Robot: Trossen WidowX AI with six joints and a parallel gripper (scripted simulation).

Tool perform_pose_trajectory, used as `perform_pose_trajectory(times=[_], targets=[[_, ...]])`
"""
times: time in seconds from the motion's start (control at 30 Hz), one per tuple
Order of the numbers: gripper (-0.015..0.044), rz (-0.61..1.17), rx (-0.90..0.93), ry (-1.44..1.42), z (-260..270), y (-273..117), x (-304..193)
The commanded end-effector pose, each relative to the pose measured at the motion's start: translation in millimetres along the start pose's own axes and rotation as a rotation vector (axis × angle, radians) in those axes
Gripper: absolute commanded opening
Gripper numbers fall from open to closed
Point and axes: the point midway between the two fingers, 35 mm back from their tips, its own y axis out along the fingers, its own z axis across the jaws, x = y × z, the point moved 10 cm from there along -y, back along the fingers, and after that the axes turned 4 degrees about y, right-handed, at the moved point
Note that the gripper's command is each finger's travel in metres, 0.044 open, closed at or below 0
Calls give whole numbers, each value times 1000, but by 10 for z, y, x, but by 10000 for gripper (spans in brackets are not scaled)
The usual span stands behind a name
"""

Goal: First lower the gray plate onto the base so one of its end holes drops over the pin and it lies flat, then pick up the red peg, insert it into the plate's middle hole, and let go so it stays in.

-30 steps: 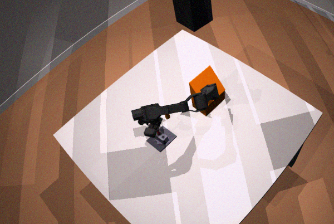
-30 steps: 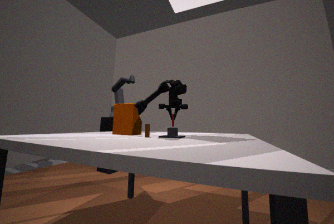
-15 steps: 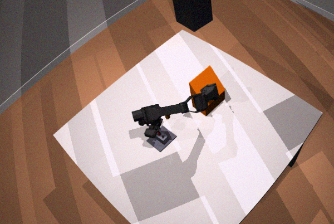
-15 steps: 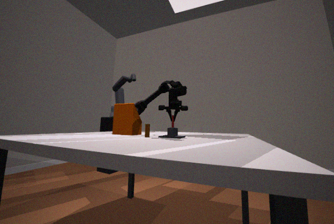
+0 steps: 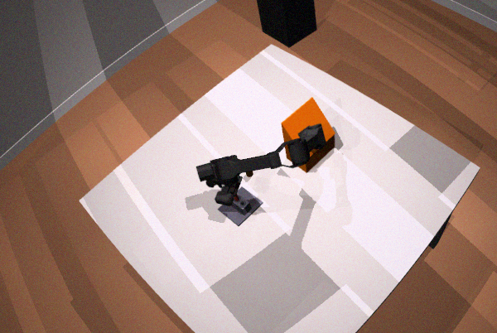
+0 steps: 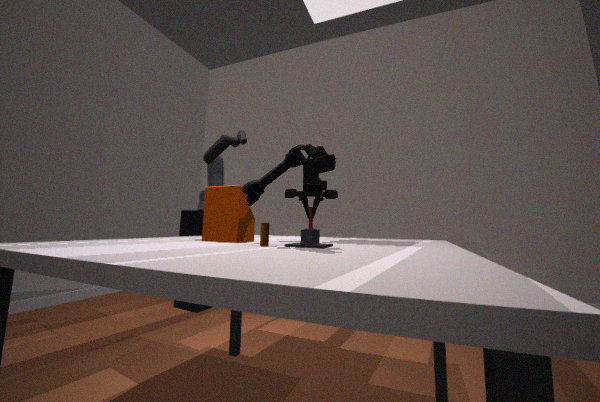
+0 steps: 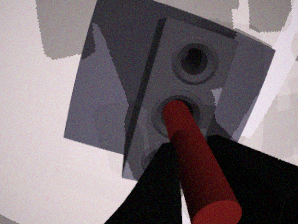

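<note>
Inspection of the worktop (image 5: 265,267) (image 6: 240,269) finds the end effector (image 5: 235,194) (image 6: 310,214) (image 7: 190,149) pointing down, its fingers closed on the red peg (image 5: 236,199) (image 6: 310,222) (image 7: 199,162). The peg stands essentially upright in the exterior view, its lower end meeting the top of the gray plate (image 5: 245,204) (image 6: 310,238) (image 7: 162,70). In the wrist view that end overlaps the mouth of the plate's middle hole, while the peg's near end points toward 5 o'clock; depth of entry cannot be determined. The peg has not been released. The plate lies flat over the dark base (image 5: 238,220) (image 6: 293,245) (image 7: 95,120). Of its end holes, the one at 12 to 1 o'clock from the middle in the wrist view is unobstructed and dark inside; the one at 7 o'clock is partly hidden by a finger. The pin cannot be made out. In the top view, a small brown cylinder (image 5: 249,174) (image 6: 264,234) is noted near the plate at 12 to 1 o'clock, and an orange block (image 5: 306,118) (image 6: 225,214) well apart at 1 to 2 o'clock. The cylinder stands upright, touching neither.
</note>
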Motion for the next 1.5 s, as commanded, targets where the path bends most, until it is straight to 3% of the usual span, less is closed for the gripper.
perform_pose_trajectory(times=[0.0, 0.83, 1.03, 1.47], targets=[[0, 2, -1, 5, -10, 12, -5], [0, 0, -1, 0, -11, 16, -4], [150, 0, -1, 0, -11, 16, -4], [150, 3, -1, 4, -11, 2, 0]])
